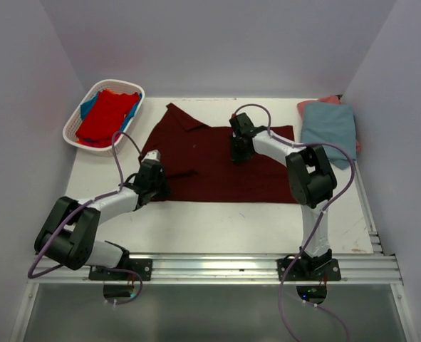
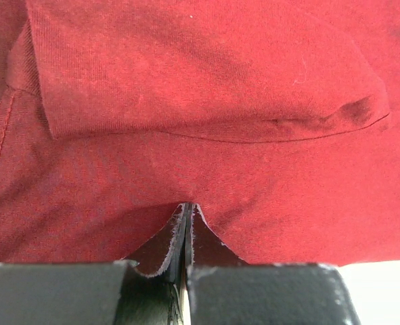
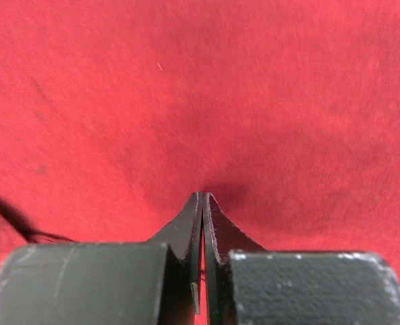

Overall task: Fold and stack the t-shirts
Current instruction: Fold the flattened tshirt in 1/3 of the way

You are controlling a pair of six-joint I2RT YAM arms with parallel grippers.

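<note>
A dark maroon t-shirt [image 1: 217, 167] lies spread flat on the white table, collar toward the back left. My left gripper [image 1: 158, 189] is shut, its tips down on the shirt's near-left part. In the left wrist view, the gripper [image 2: 187, 205] touches the cloth [image 2: 84, 176] just short of a folded-over flap [image 2: 206, 68]. My right gripper [image 1: 236, 158] is shut too, tips resting on the shirt's far middle [image 3: 200, 88]; nothing shows pinched between its jaws [image 3: 203, 194]. A grey-blue t-shirt [image 1: 329, 128] lies folded on a salmon pink one [image 1: 328, 100] at the back right.
A white slatted basket [image 1: 73, 132] at the back left holds a bright red shirt [image 1: 109, 114] over a blue one [image 1: 87, 107]. Grey walls close in the table on three sides. A metal rail [image 1: 217, 265] runs along the near edge.
</note>
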